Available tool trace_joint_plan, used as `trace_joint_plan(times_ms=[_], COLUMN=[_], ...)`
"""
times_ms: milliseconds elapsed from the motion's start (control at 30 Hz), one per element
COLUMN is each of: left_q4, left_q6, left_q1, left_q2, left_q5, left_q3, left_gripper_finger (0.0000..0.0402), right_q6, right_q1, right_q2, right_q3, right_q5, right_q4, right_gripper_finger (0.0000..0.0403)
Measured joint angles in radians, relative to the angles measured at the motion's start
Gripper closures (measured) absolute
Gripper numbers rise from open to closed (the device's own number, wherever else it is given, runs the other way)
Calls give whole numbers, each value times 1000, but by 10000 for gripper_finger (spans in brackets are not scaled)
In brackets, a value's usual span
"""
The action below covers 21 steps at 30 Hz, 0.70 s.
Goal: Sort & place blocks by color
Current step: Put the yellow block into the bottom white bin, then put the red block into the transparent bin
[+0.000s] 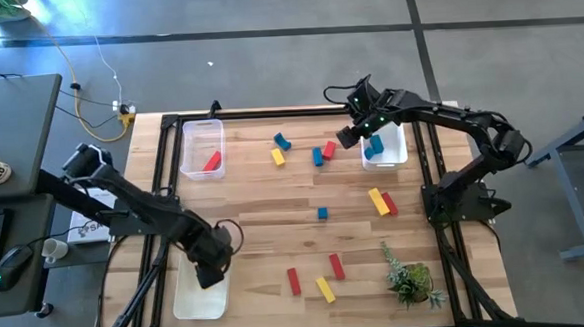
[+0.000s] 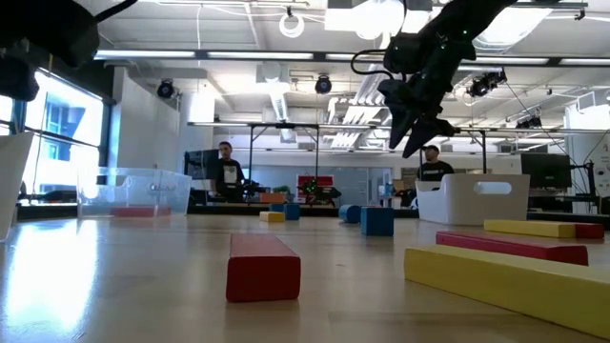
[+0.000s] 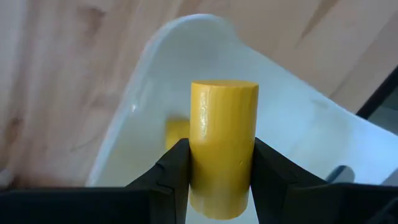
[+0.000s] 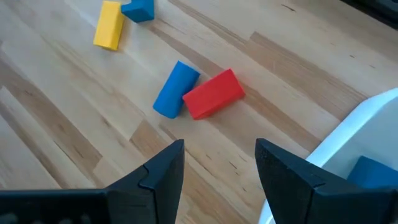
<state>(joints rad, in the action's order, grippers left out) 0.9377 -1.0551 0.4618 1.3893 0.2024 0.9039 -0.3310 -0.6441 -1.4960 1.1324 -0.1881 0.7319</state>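
— Where are the blocks right now?

— One yellow cylinder block is pinched between your left gripper's jaws, held over the white bin at the near left corner of the counter. A second yellow piece lies inside that bin. The far left bin has a red block in it, and the white bin at the far right holds blue blocks.

— And the loose ones?

— You have a cluster toward the far middle: a blue block just beside a yellow block, then a blue cylinder touching a red bar. A small blue cube sits alone mid-counter. To the right, a yellow bar lies against a red one. Near you, a red block, a yellow block and another red block lie close together.

— What about the right arm?

— Your right gripper hangs above the counter just left of the white bin, jaws spread with nothing between them, close to the blue cylinder and red bar.

— Anything else on the counter?

— A small green plant at the near right corner.
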Motion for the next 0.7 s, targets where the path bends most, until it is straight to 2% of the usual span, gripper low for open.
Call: trace_joint_plan(times_ms=[167,300,400,533,700], left_q4=[-26,-25,-30,-31,-37], left_q6=[-1,-15,-15,-16,-47], left_q1=[7,5,6,5,6], left_q2=[74,114,134,138,106], left_q5=[1,7,26,68,67], left_q3=[0,0,0,0,0], left_gripper_finger=[294,243,219,211,212], right_q6=[25,43,61,87,104], right_q1=[0,11,24,56,103], right_q2=[0,0,0,1,32], right_q3=[0,0,0,0,0], right_q5=[-51,-84,-112,-119,-119], right_q4=[4,8,15,21,19], right_gripper_finger=[219,219,219,219,219])
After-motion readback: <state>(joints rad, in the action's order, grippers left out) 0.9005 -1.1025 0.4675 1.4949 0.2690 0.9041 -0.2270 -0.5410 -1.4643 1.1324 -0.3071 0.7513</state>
